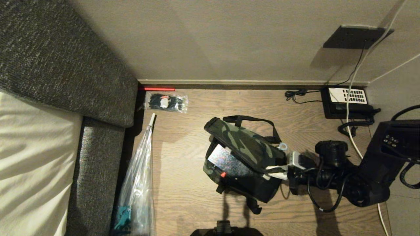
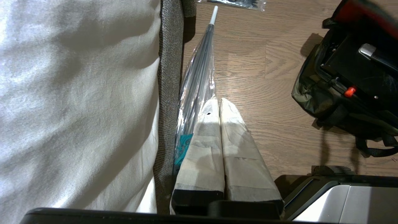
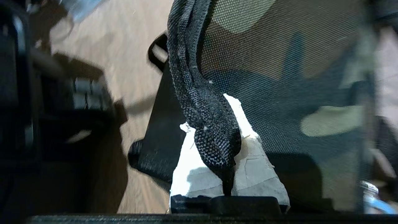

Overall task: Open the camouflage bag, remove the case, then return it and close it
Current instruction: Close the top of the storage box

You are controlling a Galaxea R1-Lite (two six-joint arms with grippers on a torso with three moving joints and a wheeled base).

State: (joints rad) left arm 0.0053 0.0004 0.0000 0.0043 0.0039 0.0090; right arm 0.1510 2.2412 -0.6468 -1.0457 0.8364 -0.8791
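Head view: camouflage bag on wooden floor, lid half raised, black case lying inside. Right tool clamped on lid's edge; best swung across in a smooth arc, bag kept from sliding. Left tool closed, parked beside bed. Nearby: telephone, umbrella, small packet.

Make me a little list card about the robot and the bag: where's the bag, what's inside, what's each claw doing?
bag: camouflage bag on the wooden floor, lid partly raised
inside: black case with a red catch, lying in the bag
right gripper: shut on the lid's black edge
left gripper: shut, holding nothing, over the floor beside the bed
nearby: telephone, clear packet
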